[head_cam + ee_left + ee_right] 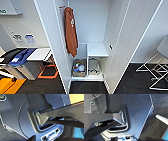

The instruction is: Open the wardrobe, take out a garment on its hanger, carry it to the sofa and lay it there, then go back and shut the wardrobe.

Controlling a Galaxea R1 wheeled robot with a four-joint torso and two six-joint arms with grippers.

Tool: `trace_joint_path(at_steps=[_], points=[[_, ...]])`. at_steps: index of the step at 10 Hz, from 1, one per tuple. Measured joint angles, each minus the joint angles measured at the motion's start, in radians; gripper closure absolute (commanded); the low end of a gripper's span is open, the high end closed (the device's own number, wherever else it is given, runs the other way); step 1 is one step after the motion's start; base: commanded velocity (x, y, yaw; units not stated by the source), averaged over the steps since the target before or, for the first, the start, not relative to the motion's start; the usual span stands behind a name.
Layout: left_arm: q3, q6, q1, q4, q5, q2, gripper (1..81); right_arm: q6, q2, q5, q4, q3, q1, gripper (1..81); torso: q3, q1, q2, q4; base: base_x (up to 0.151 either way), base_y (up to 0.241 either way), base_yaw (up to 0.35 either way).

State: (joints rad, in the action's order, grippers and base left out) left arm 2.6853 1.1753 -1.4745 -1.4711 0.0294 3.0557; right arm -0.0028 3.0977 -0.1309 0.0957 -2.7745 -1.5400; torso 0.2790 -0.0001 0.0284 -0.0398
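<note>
At the far left of the head view a dark bin with a blue lid stands by a low white table, and an orange frame sits half hidden under the table. The tall white wardrobe stands open, its left door and right door swung wide. Inside, a long rust-orange garment hangs near the left wall; its hanger is too small to make out. Low down, a woven basket holds blue and pale items that are too blurred to name, and beside it a second, greyish basket shows no clear contents. At the right, a white chair with a metal frame is cut off. In both wrist views the robot's own dark body is all that can be made out; both grippers are open.
</note>
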Motion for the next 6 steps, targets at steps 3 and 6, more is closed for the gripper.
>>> trace_joint_path(at_steps=[3,6], points=[[0.000,0.000,0.000,0.001,0.000,0.000,1.0,0.000,0.000,0.000,0.000,0.000,0.000,1.0,0.000,0.000,0.000,0.000,0.021,0.000,0.000],[0.000,0.001,-0.020,0.001,0.001,0.000,1.0,0.000,0.000,0.002,0.000,0.000,-0.014,1.0,-0.001,-0.002,0.001,0.000,0.104,0.000,0.000]])
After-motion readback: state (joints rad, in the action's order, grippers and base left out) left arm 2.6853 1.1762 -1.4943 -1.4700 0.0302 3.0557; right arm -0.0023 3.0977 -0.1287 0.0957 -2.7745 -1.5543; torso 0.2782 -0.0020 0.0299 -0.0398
